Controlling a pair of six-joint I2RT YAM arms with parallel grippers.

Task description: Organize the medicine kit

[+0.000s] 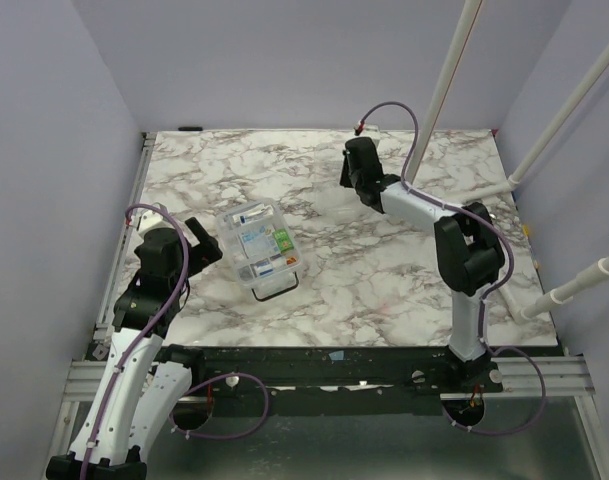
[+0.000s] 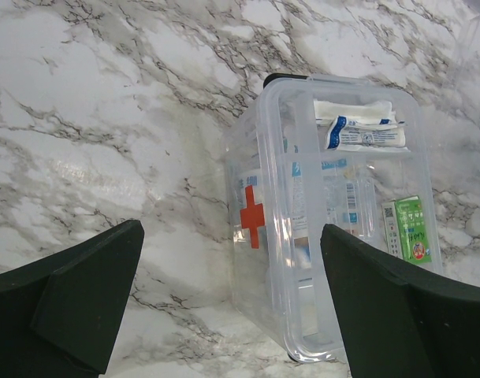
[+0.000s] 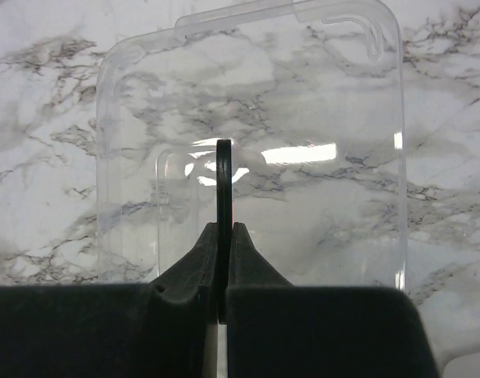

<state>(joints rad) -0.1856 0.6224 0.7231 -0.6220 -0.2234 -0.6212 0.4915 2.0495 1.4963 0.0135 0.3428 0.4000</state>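
Note:
The medicine kit (image 1: pixel 259 245) is a clear plastic box with a red cross on its side, lying at the table's left. White-blue and green packets show inside it. My left gripper (image 1: pixel 206 243) is open just left of the kit. In the left wrist view, the kit (image 2: pixel 334 213) stands ahead, closer to the right finger (image 2: pixel 397 315), and touches neither finger. My right gripper (image 1: pixel 359 175) is at the back centre, shut on a thin black handle (image 3: pixel 224 177). The handle belongs to a clear plastic lid (image 3: pixel 318 102) over the marble; the lid is faintly discernible in the top view.
White poles (image 1: pixel 454 70) slant up at the back right. A raised rail (image 1: pixel 134 190) runs along the table's left edge, and purple walls enclose the space. Bare marble (image 1: pixel 384 280) lies between the kit and the right arm.

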